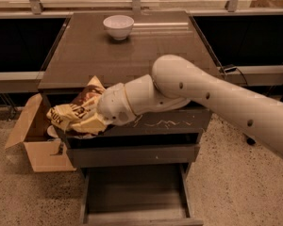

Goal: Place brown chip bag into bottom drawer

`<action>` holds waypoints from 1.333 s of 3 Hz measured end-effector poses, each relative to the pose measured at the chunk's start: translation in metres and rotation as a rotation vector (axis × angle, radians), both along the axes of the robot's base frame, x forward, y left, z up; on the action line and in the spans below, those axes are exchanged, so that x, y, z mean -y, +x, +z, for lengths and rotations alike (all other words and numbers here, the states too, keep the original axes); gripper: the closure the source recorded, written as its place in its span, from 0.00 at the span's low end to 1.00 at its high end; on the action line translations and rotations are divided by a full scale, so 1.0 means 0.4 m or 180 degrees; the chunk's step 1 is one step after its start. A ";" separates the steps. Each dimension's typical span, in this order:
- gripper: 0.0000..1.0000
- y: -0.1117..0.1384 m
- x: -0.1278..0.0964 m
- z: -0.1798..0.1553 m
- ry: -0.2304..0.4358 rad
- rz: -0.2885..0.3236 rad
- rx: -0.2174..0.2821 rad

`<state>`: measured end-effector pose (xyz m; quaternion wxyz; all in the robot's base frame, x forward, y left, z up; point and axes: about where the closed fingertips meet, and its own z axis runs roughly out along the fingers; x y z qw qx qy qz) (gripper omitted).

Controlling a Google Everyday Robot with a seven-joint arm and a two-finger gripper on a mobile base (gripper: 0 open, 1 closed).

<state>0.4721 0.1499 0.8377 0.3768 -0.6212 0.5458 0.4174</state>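
The brown chip bag [86,99], crumpled with a dark middle and cream-yellow ends, hangs in the air at the cabinet's front left corner, level with the upper drawers. My gripper [87,123] is shut on its lower part, and the cream arm reaches in from the right. The bottom drawer [132,192] is pulled open below, a shallow grey tray with nothing in it. The bag is above and to the left of the drawer's left side.
A small white bowl [118,26] stands at the back of the cabinet top [146,46]. A drawer front with white scratches [167,124] is just right of the gripper. An open tan cardboard box [35,140] sits on the floor at the left.
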 end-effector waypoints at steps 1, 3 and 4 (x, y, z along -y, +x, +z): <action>1.00 -0.046 0.005 -0.120 0.0121 -0.0076 -0.0346; 1.00 -0.100 -0.019 -0.258 0.0299 -0.0025 -0.0841; 1.00 -0.100 -0.019 -0.258 0.0297 -0.0026 -0.0842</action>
